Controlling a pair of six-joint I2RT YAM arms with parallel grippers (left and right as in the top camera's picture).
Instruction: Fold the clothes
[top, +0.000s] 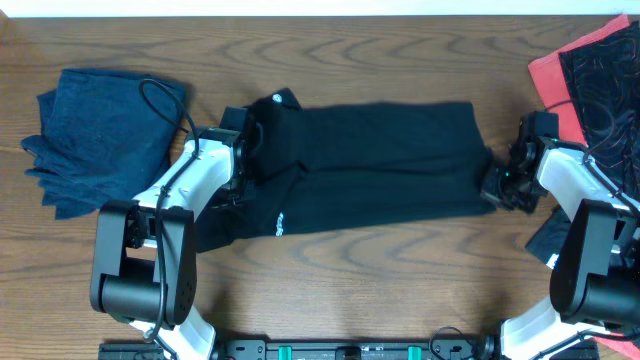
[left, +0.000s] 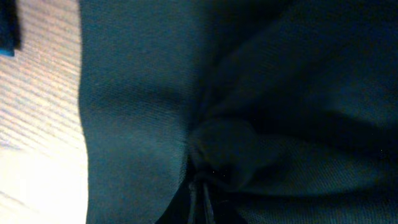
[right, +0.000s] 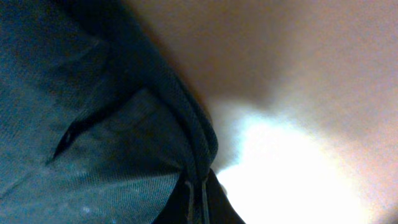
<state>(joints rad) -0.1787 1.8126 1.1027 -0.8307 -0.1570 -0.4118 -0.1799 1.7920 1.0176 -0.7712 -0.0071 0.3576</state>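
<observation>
A black garment (top: 380, 165) lies spread across the middle of the wooden table, folded lengthwise, with a small white logo near its lower left. My left gripper (top: 248, 165) is at its left end and is shut on a bunch of the black cloth (left: 205, 149). My right gripper (top: 497, 185) is at its right end and is shut on the garment's thick hem (right: 193, 143). The cloth fills only part of both wrist views; only the fingertips show at the bottom edge of each.
A folded dark blue garment (top: 100, 135) lies at the far left. A red and black patterned cloth (top: 595, 70) lies at the far right corner, with a dark piece (top: 550, 240) below it. Bare wood (top: 380, 290) lies in front.
</observation>
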